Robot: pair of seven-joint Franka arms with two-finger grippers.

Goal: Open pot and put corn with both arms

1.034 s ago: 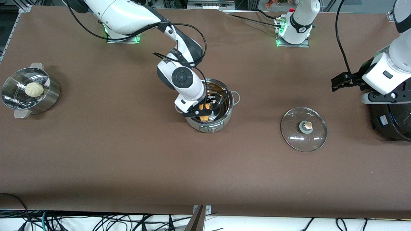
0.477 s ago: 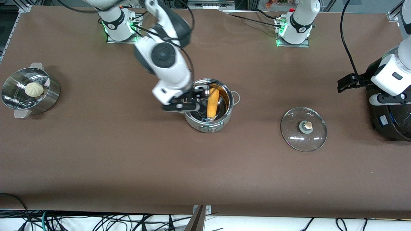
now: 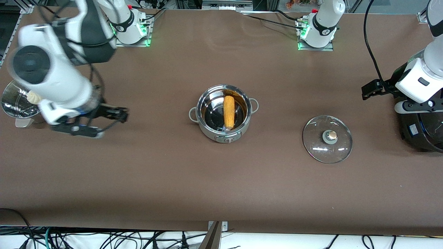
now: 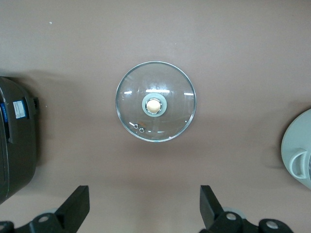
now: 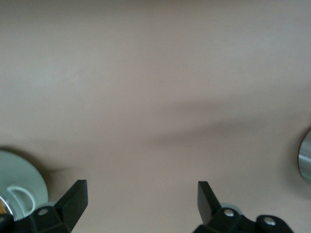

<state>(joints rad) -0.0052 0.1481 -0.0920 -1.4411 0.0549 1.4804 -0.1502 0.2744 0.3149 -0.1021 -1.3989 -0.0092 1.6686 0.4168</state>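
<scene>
Three views split the scene between them. Only the front view shows the corn (image 3: 228, 111) lying inside the open pot (image 3: 224, 117) at the middle of the desk (image 3: 221, 180), its length running from 12 to 6 o'clock across the pot's floor. The same view shows the glass lid (image 3: 327, 139) flat on the desk toward the left arm's end, at about 3 o'clock from the pot and well apart from it. The left wrist view looks straight down on that lid (image 4: 156, 108), its knob up, with the black cooker (image 4: 17, 138) at one edge and a sliver of the pot's rim (image 4: 297, 154) at another. The right wrist view shows mostly bare brown cloth, plus a handle of the pot (image 5: 19, 194). The right gripper (image 3: 104, 119) hangs over open desk between the pot and the steamer basket (image 3: 17, 103), the arm held high and its jaws spread wide, holding nothing. The left gripper (image 3: 372, 88) hangs by the cooker (image 3: 420, 129) at the left arm's end, jaws likewise wide and empty. Broad bare cloth lies on the front camera's side of the pot, toward 6 o'clock, down to the desk's edge.
</scene>
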